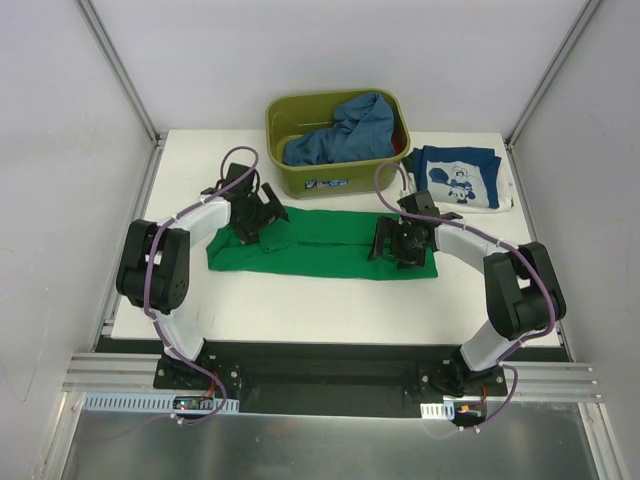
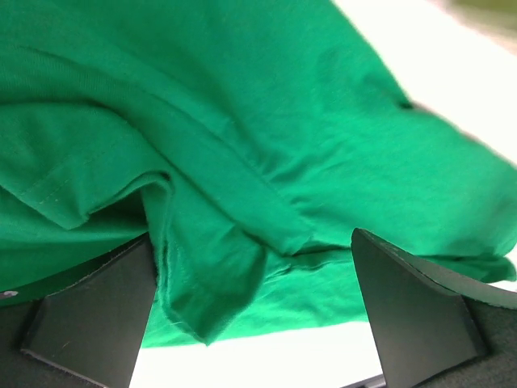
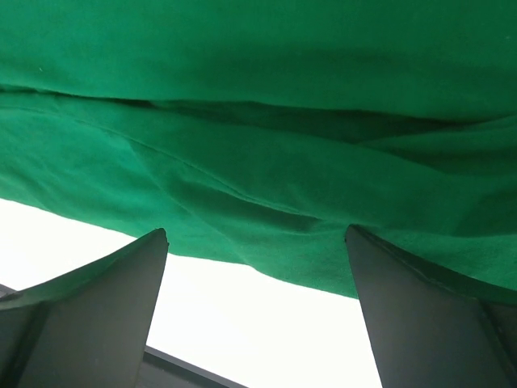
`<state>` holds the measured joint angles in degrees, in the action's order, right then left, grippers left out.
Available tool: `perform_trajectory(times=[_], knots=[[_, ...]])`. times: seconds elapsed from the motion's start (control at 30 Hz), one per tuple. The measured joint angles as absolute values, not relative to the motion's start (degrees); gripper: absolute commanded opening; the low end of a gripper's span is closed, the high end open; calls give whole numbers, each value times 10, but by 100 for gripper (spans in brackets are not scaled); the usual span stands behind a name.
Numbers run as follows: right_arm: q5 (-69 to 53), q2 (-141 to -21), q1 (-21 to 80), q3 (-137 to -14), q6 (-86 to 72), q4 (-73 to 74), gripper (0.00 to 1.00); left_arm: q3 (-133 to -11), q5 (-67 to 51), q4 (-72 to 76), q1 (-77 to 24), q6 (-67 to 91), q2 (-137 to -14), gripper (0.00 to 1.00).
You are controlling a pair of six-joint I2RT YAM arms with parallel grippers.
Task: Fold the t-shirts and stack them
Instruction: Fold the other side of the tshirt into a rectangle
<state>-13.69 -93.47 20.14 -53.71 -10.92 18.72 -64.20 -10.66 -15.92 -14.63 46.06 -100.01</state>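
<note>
- A plain bright green t-shirt point(image 1: 320, 243) is laid on the white desk point(image 1: 320, 300) as a long band running left to right, just in front of the olive-green tub point(image 1: 330, 183).
- The band is seen to be folded lengthwise, with creases and an overlapped layer along it. In the left wrist view a hemmed edge is shown doubled over at its left end.
- The left arm point(image 1: 195, 232) is bent over the left end of the green t-shirt, and the left jaws are spread wide open there, with nothing gripped.
- In the left wrist view the two dark fingers point(image 2: 101, 311) are set well apart, and a loose fold of green cloth is seen between them, not pinched. Whether the cloth is touched cannot be told.
- The right arm point(image 1: 475, 248) is extended over the right end of the same shirt, and the right jaws are likewise spread wide, with no cloth clamped.
- In the right wrist view the near edge of the green cloth is seen across the gap between that arm's fingers point(image 3: 97, 315), with bare desk in front of it.
- A navy t-shirt point(image 1: 458, 177) with a white-blue cartoon print is laid folded on the far right of the desk, just beside the tub and apart from the green one.
- A mid-blue t-shirt point(image 1: 345, 130) is bundled unfolded inside the tub, with part of it raised toward the right rim.
</note>
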Motion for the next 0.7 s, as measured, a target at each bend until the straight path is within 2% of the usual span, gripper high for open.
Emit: perform_trajectory(times=[0.27, 0.7], knots=[[-132, -935, 202, -537, -109, 187, 97, -729, -92, -147, -145, 458, -1069, 99], [-117, -929, 203, -536, -107, 190, 97, -790, -11, -137, -145, 370, -1068, 99]])
